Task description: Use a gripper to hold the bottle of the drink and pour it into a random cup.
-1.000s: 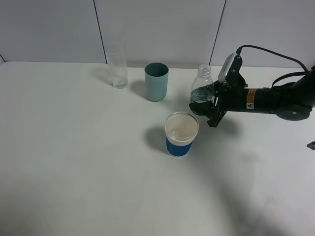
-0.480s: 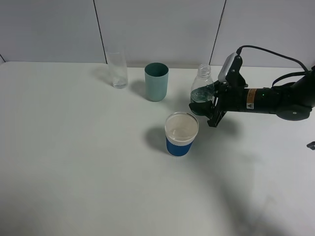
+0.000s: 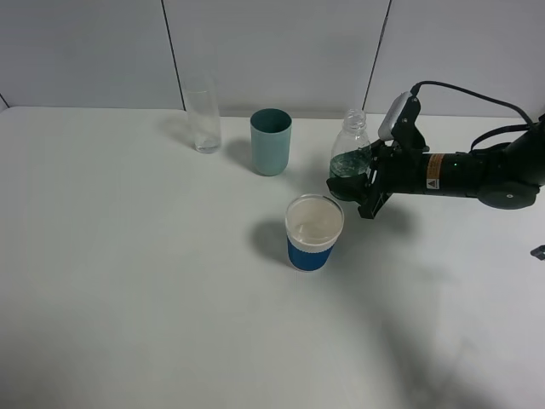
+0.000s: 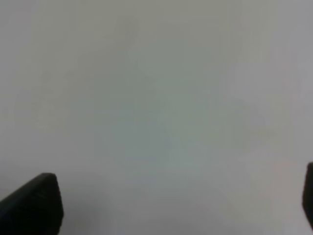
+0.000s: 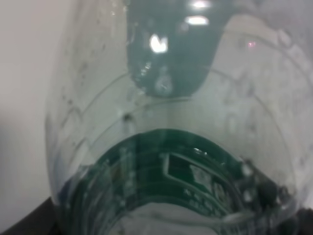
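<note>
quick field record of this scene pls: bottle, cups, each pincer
bottle: small clear bottle with dark green label, upright, no cap visible
right pincer: right pincer shut on the bottle's lower body
left pincer: left pincer open, fingertips wide apart over bare white surface
cup: blue-banded white cup in front of the bottle, apart from it
others: teal tumbler and tall clear glass toward the back
table: white table

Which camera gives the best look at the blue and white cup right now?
The exterior high view: it shows the whole cup upright on the table, open rim visible, in front of the bottle held by the right gripper. The right wrist view is filled by the bottle; the left wrist view shows no cup.
</note>
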